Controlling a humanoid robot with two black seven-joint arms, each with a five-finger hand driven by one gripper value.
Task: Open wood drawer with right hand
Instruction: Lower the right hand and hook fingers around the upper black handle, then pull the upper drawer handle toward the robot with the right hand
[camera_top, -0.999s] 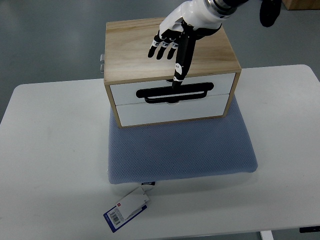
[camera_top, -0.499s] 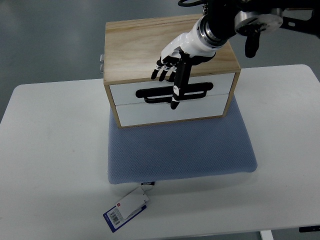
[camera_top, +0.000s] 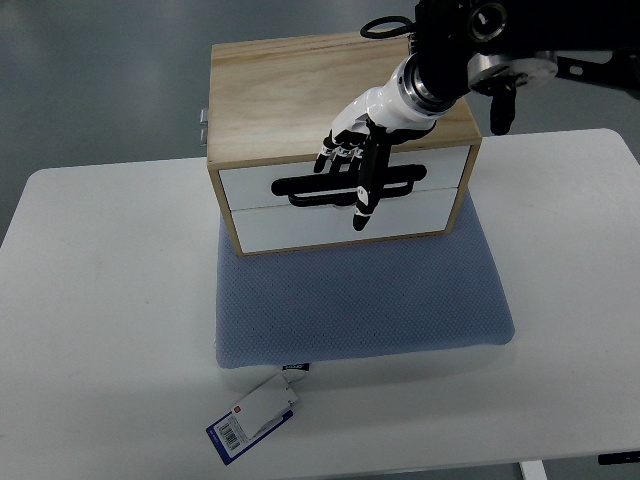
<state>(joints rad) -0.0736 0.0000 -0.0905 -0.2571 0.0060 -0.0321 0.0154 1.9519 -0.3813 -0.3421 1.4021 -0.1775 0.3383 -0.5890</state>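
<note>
A wooden drawer box with two white drawer fronts stands on a blue-grey cushion. The upper drawer front carries a black slot handle and looks closed. My right hand, white with black fingers, reaches down over the box's front edge. Its fingers are spread and rest in front of the handle; one long finger points down past the handle to the lower drawer front. It holds nothing. The left arm is out of sight.
The cushion lies on a white table. A barcode tag hangs from the cushion's front edge. A small metal hinge piece sticks out at the box's left side. Grey floor lies behind the table.
My right hand has come down and forward from the top of the box to the front of the upper drawer. The drawers have not moved.
</note>
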